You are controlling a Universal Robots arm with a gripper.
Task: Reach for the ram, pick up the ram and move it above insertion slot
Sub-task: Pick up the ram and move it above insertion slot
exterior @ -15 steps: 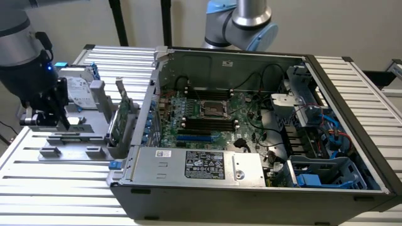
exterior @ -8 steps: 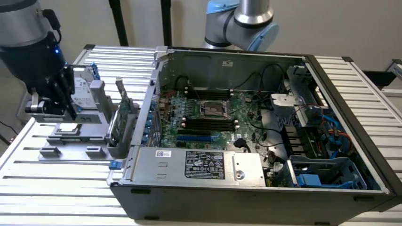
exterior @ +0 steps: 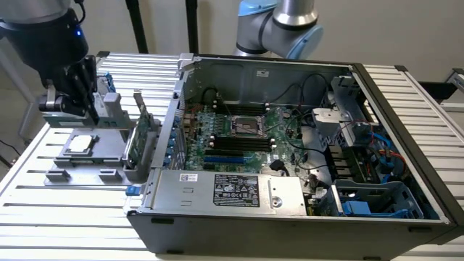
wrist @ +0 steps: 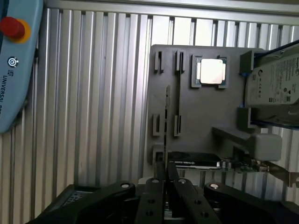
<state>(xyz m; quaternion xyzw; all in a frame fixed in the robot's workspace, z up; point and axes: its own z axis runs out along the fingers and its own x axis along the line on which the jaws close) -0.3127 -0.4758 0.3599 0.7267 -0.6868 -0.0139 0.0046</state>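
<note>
Ribbed aluminium makes up the surface (exterior: 65, 217), and on it sits a grey fixture plate (exterior: 80, 163) at the exterior view's left, beside an open computer case (exterior: 305, 163).

Above that plate hangs the tool (exterior: 81, 111), carried on the dark wrist of the arm (exterior: 43, 38). In the wrist view the black fingers (wrist: 150, 196) of the tool (wrist: 164, 186) stand close together with a thin edge-on board between them, which looks to be the ram (wrist: 167, 121). It runs away from the fingertips across the fixture plate (wrist: 196, 121), alongside the plate's narrow slot holders (wrist: 178, 93). The fingers appear pinched onto its near end, though whether the stick is lifted off the plate or resting in it I cannot tell.

On the plate a processor chip (wrist: 211, 71) lies in its square cradle, bright on top. A silver hard drive (wrist: 275, 88) stands at the plate's far side from the ram, and a green expansion card (exterior: 139, 138) stands upright at the plate's edge nearest the case.

Inside the case the motherboard (exterior: 239, 136) lies exposed, with its empty processor socket (exterior: 246, 126) and the dark memory slots (exterior: 243, 144) just below it in the exterior view. A second arm (exterior: 286, 27) rises behind the case. A teach pendant (wrist: 16, 70) with a red stop button lies on the surface.
</note>
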